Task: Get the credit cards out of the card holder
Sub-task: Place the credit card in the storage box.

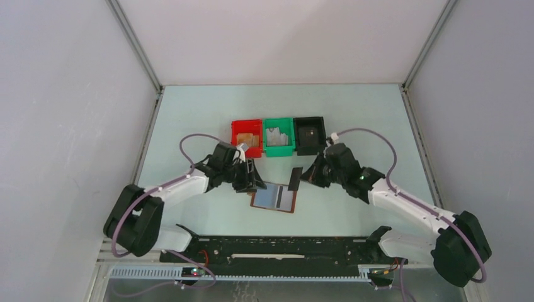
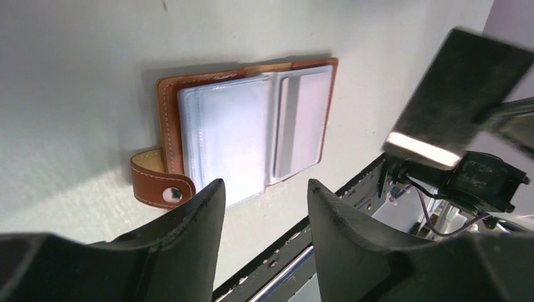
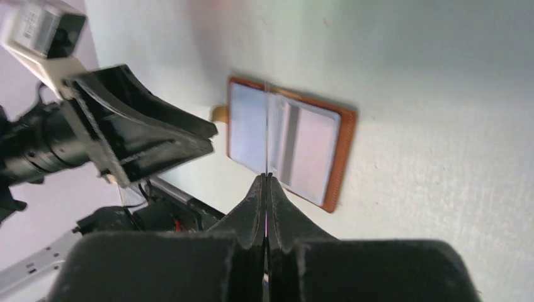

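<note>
My left gripper (image 2: 264, 189) stands with its fingers apart and holds nothing. The card holder (image 2: 227, 132) lies open and flat on the table (image 1: 352, 113), just ahead of these fingers, not touched by them. Here is my first worry: nothing presses the holder down, so if I pull the next card, the whole holder may slide or lift with it.

In the pocket of the panel farther from this gripper I believe there is one card (image 2: 305, 119), pale with a grey stripe.

My right gripper (image 3: 267, 180) is pinched closed on one dark card (image 1: 295, 178), lifted above the holder's far side. The grip is only at the card's edge, so I judge it can pivot or slip out if I swing fast. Also the two grippers are near each other, and a careless move can make them touch.

Count: more than two credit cards, as far as I can tell; one card holder; three bins beyond both grippers, red (image 1: 234, 135), green (image 1: 278, 151), black (image 1: 308, 151).
</note>
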You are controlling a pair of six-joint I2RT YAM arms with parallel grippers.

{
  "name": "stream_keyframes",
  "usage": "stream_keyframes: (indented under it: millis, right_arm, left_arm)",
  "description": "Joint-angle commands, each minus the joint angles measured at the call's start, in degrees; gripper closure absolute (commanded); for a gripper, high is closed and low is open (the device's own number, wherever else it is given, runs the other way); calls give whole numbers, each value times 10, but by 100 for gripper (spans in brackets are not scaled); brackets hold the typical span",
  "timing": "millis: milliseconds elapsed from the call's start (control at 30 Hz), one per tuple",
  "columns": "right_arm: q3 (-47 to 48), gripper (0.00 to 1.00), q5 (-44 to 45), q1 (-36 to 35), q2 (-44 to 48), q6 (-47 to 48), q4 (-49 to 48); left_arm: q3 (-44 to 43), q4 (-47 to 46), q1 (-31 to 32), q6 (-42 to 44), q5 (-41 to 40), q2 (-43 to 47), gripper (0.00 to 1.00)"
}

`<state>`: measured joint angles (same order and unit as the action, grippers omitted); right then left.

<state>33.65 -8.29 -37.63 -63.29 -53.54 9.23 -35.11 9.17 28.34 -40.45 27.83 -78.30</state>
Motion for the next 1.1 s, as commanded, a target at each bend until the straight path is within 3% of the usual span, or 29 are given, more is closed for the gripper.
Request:
stream_keyframes:
  millis: [0,167,467,767,1067]
  right_arm:
    - [184,100,68,14,-25,118,215]
    - [389,100,184,23,-150,203,365]
    - [605,100,347,65,-346,288,422]
    - [714,100,393,89,-495,345,412]
    - [742,100,377,90,-579,390,389]
  left_arm:
    - [-53,74,-4,28,-39,54,44]
    - [-68,114,-6,25,-75,91,43]
    - [-31,128,-14,1,-121,196,42]
    - [-19,141,-14,-1,-116,233,41]
    - [-11,145,-14,-2,-111,243,41]
